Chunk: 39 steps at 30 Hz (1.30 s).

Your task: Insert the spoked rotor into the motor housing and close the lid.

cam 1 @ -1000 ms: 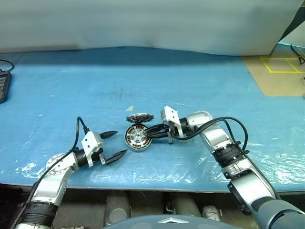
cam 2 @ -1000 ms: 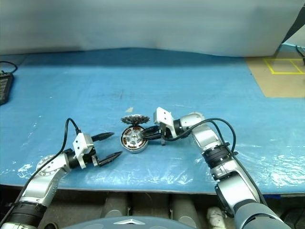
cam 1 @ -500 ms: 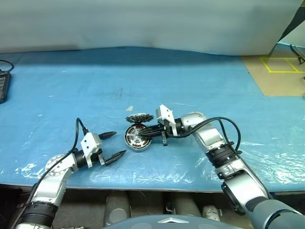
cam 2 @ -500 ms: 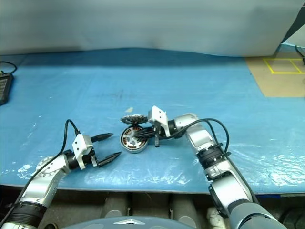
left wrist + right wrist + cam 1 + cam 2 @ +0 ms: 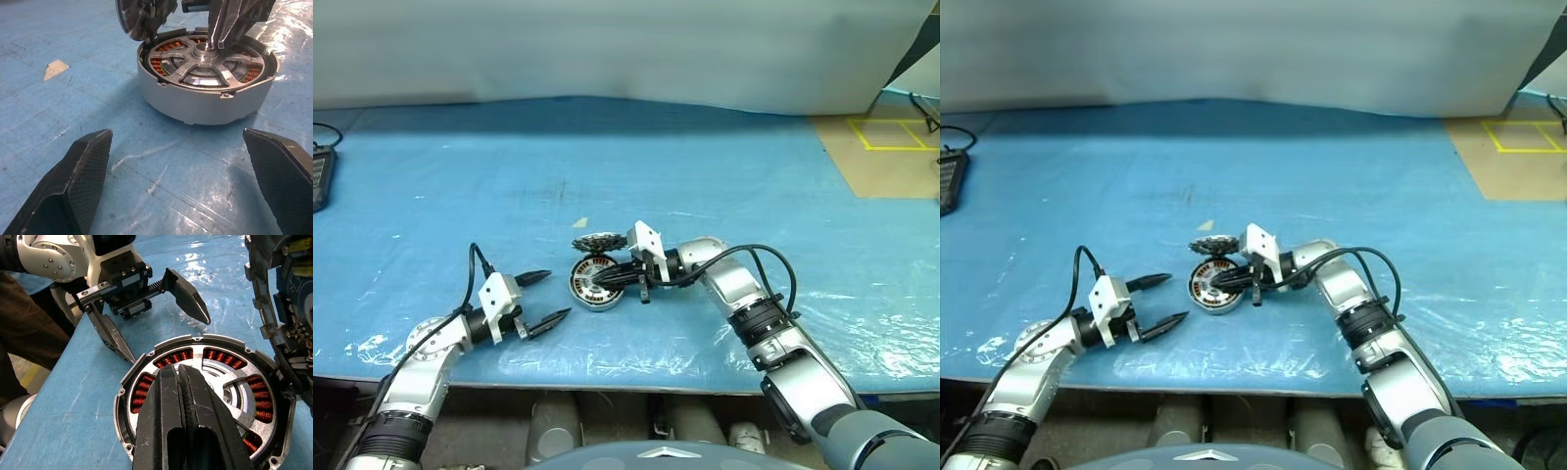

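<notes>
The silver motor housing (image 5: 594,283) lies flat on the blue table, copper windings showing inside its rim (image 5: 146,394). The spoked rotor (image 5: 208,66) sits inside it, silver spokes and hub facing up. My right gripper (image 5: 178,369) reaches in from the right, shut, with its tips resting on the rotor's hub. The jagged-edged lid (image 5: 599,241) stands on edge just behind the housing, leaning at its far rim. My left gripper (image 5: 559,294) hovers open to the left of the housing, a short gap away, holding nothing.
A small white scrap (image 5: 579,222) lies on the blue sheet behind the lid. A black device (image 5: 320,174) sits at the far left edge. A brown patch with yellow tape (image 5: 891,137) lies on the table's back right. The table's front edge (image 5: 607,377) is close below both arms.
My right gripper has slid left across the housing and shut; its tips went from the right rim to the hub. The left gripper has stayed still and open.
</notes>
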Available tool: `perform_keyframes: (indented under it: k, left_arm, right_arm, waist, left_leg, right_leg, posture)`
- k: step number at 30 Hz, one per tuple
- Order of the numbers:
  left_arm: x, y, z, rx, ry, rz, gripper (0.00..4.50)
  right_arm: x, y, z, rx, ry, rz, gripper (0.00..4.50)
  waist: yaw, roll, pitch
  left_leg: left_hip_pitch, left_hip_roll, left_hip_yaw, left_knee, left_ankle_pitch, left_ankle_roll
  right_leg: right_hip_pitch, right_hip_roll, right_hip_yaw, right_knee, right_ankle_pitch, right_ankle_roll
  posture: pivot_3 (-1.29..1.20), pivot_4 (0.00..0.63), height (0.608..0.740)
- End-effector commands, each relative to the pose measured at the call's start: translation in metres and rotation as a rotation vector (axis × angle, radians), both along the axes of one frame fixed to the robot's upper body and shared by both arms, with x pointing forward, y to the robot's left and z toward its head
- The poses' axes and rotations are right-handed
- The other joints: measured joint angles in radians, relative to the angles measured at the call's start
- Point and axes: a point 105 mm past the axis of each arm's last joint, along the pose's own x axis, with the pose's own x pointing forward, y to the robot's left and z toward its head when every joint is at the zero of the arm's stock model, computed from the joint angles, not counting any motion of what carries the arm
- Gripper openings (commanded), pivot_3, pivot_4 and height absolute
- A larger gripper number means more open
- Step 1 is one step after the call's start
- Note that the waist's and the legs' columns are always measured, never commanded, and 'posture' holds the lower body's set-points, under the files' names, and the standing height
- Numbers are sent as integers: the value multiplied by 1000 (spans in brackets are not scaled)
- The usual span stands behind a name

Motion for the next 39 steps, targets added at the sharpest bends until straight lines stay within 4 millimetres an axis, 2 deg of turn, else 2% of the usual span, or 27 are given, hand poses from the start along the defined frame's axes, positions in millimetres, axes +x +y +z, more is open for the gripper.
perform_keyframes:
  k: [1, 4, 6, 8, 15, 19, 22, 24, 26, 28, 31, 34, 39]
  left_arm:
    - [1, -1, 4, -5, -25, -8, 4500]
    - [2, -1, 5, -6, -28, -9, 4500]
    - [2, -1, 5, -7, -28, -9, 4500]
    - [1, -2, 5, -7, -28, -8, 4500]
    - [0, -1, 5, -12, -26, -3, 4500]
    - [1, 0, 6, -8, -28, 0, 4500]
    - [2, 0, 9, -8, -32, -1, 4500]
    - [4, 0, 11, -6, -35, 1, 4500]
    - [5, 1, 13, -4, -38, 3, 4500]
    - [5, 1, 14, -3, -41, 6, 4500]
    - [3, 3, 16, 0, -41, 19, 4500]
    - [1, 5, 17, 2, -41, 28, 4500]
    - [-1, 6, 18, 6, -39, 38, 4500]
  right_arm:
    - [1, -5, 11, 54, 6, -22, 46]
    - [0, -8, 31, 127, 14, -18, 46]
    - [-3, -13, 52, 236, 78, -13, 46]
    - [-5, -17, 61, 277, 109, -16, 46]
    - [6, -52, 41, 138, 74, -135, 46]
    - [26, -66, 41, 123, 35, -242, 46]
    - [45, -63, 45, 134, -25, -316, 46]
    - [63, -57, 49, 148, -71, -387, 46]
    - [72, -46, 56, 171, -93, -403, 46]
    - [69, -33, 62, 198, -85, -342, 46]
    - [53, -14, 71, 244, -46, -212, 46]
    - [34, -5, 75, 270, 6, -95, 46]
    - [6, -4, 58, 218, 84, 22, 46]
  waist:
    - [0, 0, 0]
    - [1, 0, 0]
    - [1, 0, 0]
    - [1, 0, 0]
    - [2, 0, 0]
    - [0, 0, 0]
    - [-3, 0, 0]
    - [-5, 0, 0]
    - [-8, 0, 0]
    - [-8, 0, 0]
    - [-1, 0, 0]
    - [1, 0, 0]
    - [2, 0, 0]
  left_leg:
    - [0, 0, 0, 0, 0, 0]
    - [-1, 0, 0, 0, 0, 0]
    - [-1, 0, 0, 0, 0, 0]
    - [-1, 0, 0, 0, 0, 0]
    - [-1, 0, 0, 0, 0, -1]
    - [-1, -1, 0, 0, 0, -1]
    - [-1, -2, 1, 0, 0, -1]
    - [-1, -2, 1, 0, 0, -1]
    - [-1, -2, 1, 0, 1, -1]
    - [-3, -3, 1, 0, 1, -1]
    - [-5, -3, 1, 0, 1, -1]
    - [-6, -2, 1, -1, 0, 0]
    - [-5, 1, 1, 0, 0, 0]
  right_leg:
    - [0, 0, 0, 0, 0, 0]
    - [0, 0, 0, 0, 0, 0]
    - [-1, 0, 0, 0, 0, 0]
    - [-1, 0, 0, 0, 0, 0]
    - [-1, 0, 0, 0, 0, 0]
    - [-1, 0, 0, 0, 0, 0]
    - [-2, 0, 0, 1, 0, 0]
    - [-2, 0, 0, 1, 0, 0]
    - [-2, 0, 1, 1, 0, 0]
    - [-4, 0, 1, 1, 0, 0]
    - [-4, 0, 0, 0, 0, 0]
    - [-5, 0, -1, 0, 0, 0]
    - [-5, 0, -1, 0, 0, 0]
  posture:
    - [0, 150, 740]
    - [0, 150, 740]
    - [0, 150, 740]
    - [0, 150, 740]
    - [0, 150, 740]
    - [0, 150, 740]
    - [0, 150, 740]
    - [0, 150, 740]
    - [0, 150, 740]
    - [0, 150, 740]
    - [0, 150, 740]
    - [0, 150, 740]
    - [0, 150, 740]
